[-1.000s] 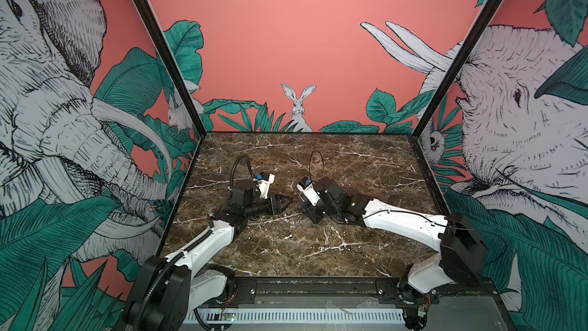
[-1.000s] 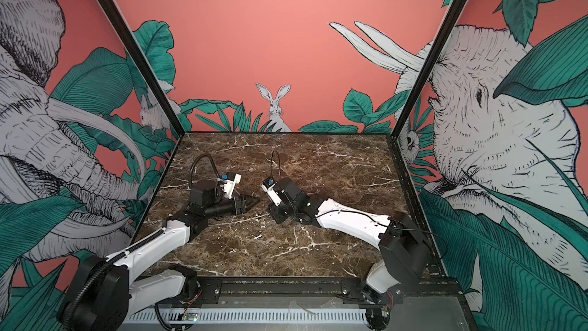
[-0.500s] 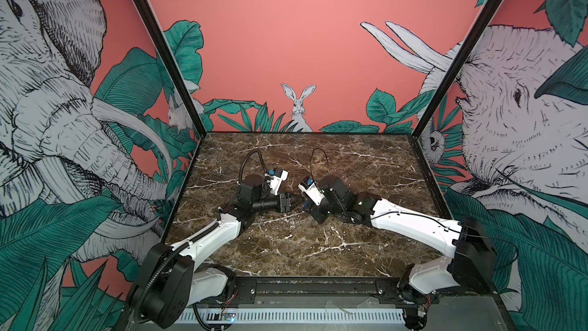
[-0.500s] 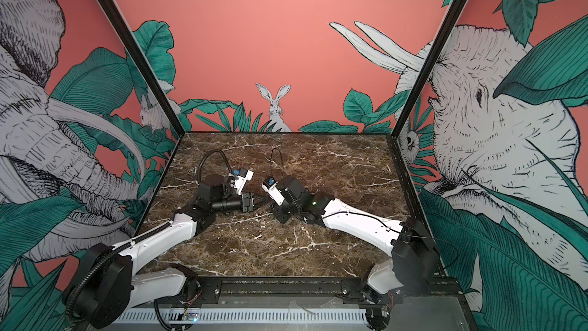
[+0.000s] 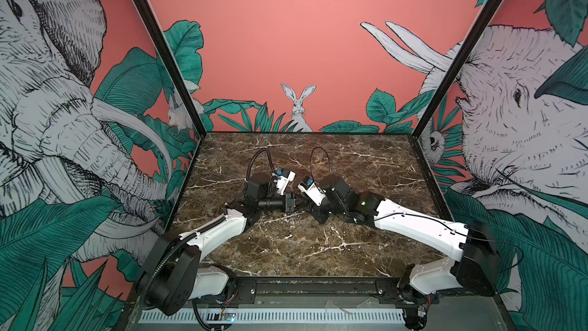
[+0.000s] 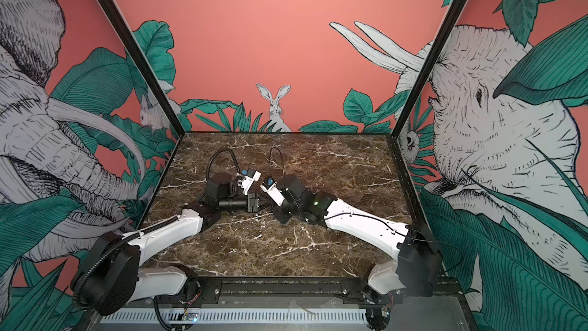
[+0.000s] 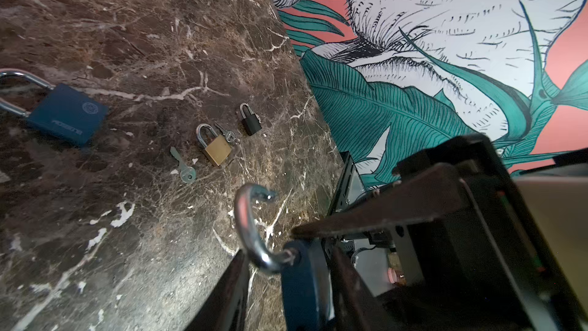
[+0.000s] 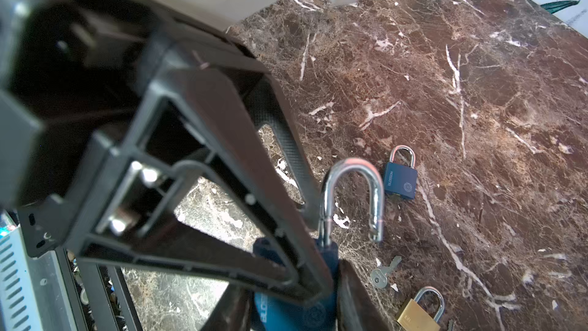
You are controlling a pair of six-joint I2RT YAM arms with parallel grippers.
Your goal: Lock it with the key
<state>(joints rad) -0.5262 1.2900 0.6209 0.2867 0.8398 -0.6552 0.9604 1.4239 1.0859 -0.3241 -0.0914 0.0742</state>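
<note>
Looks like the steadying step ahead of locking: gripping the dark blue rectangular padlock [image 8: 286, 312] by its body in the right claw [image 8: 292, 284], clamped tight on it, and bracketing that same body with the left claw [image 7: 288, 259], only part open, a gap showing beside one finger. Held apparently clear of the dark marbled counter [image 7: 127, 265], near the small brass padlock [image 7: 218, 151]. Unlocked, with the steel shackle [image 7: 245, 224] sprung: one leg rooted in the body, the other free in the air. No view of the keyway. Next calls for seating the left claw fully, pressing the free leg home, then turning a key; loose silver key [image 7: 184, 167] flat just beside the brass padlock, on the side facing a second blue padlock [image 7: 66, 114]. Long axis from body to shackle bow, bow pointing out past the fingertips in both wrist views; tilt unclear.
</note>
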